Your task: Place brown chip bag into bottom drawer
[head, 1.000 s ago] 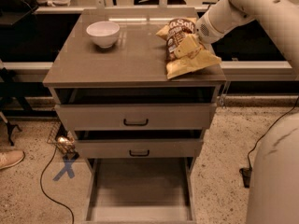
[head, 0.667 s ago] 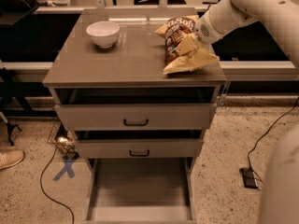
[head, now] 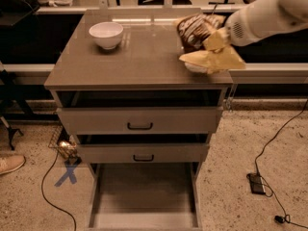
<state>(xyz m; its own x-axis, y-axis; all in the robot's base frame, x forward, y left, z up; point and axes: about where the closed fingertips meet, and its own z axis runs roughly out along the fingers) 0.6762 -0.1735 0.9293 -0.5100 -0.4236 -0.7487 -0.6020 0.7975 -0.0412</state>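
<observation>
The brown chip bag (head: 196, 32) is at the right end of the cabinet top, dark brown in the middle with a yellow-tan end (head: 211, 60) sticking out over the front right corner. My gripper (head: 217, 39) comes in from the right on a white arm and is shut on the bag's middle, holding it tilted just above the top. The bottom drawer (head: 144, 196) is pulled out below, and its flat floor is bare.
A white bowl (head: 106, 34) stands on the back left of the cabinet top (head: 125, 66). The two upper drawers (head: 140, 120) with black handles are slightly open. Cables and a power brick (head: 257, 183) lie on the floor at right, and a shoe (head: 9, 164) at left.
The bag has come up off the cabinet top and shifted a little right, its tan end now past the corner. The view of the cabinet has not shifted.
</observation>
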